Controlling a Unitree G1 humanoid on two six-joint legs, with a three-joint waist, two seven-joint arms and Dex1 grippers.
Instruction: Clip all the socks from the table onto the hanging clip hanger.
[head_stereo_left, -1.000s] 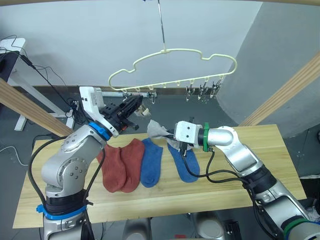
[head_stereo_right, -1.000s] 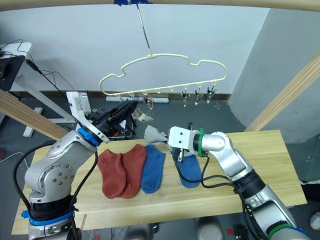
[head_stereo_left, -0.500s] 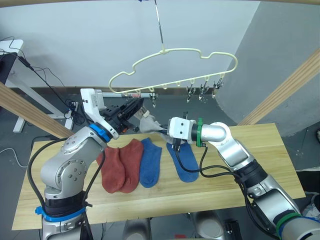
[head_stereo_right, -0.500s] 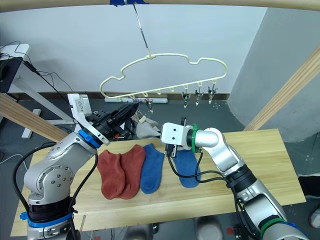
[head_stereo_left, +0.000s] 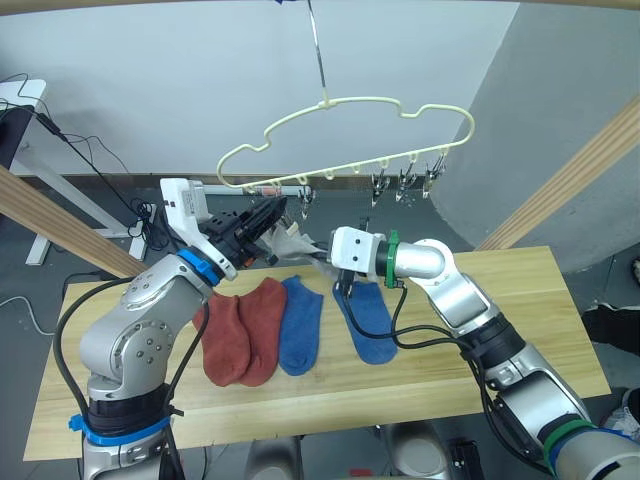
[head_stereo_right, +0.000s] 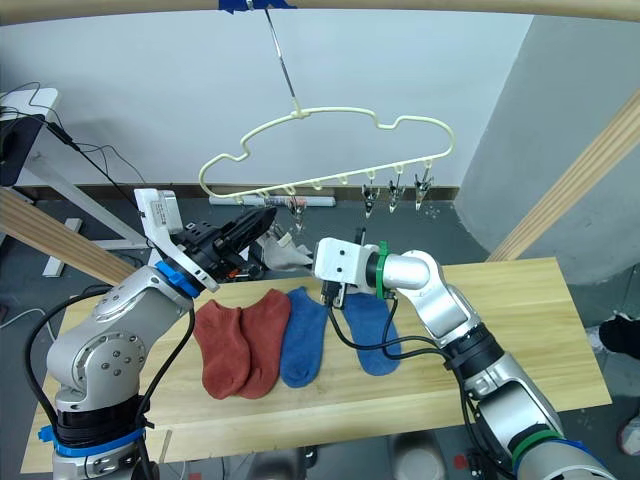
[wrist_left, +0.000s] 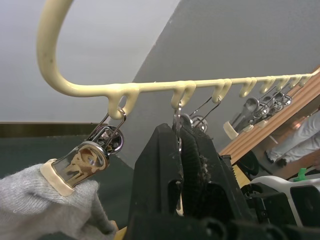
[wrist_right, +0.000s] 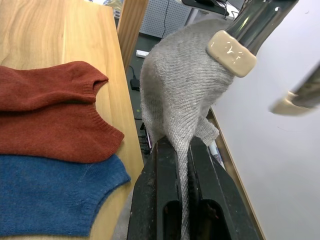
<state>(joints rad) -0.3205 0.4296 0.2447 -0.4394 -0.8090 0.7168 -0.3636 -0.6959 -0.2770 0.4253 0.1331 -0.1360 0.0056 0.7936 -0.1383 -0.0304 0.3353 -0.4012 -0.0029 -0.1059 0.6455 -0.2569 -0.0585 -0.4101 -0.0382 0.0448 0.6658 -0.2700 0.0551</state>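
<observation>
A light grey sock (head_stereo_left: 301, 247) hangs between my two grippers above the table's (head_stereo_left: 500, 300) back edge. My right gripper (wrist_right: 181, 145) is shut on its lower part. Its upper end sits in the end clip (wrist_left: 75, 165) of the cream clip hanger (head_stereo_left: 350, 110), whose pad (wrist_right: 230, 50) presses on the fabric. My left gripper (wrist_left: 178, 131) is shut on the neighbouring clip, and it also appears under the hanger's left end (head_stereo_left: 278, 210). On the table lie two rust-red socks (head_stereo_left: 240, 330) and two blue socks (head_stereo_left: 300, 325), (head_stereo_left: 368, 320).
Three bare clips (head_stereo_left: 405, 185) hang at the hanger's right end. Its long hook goes up to a wooden rail (head_stereo_right: 400, 8). Slanted wooden posts stand at the left (head_stereo_left: 60, 220) and right (head_stereo_left: 580, 170). Bare tabletop lies right of the socks.
My right gripper has carried the grey sock a little to the left, closer to my left gripper. The left gripper has hardly moved.
</observation>
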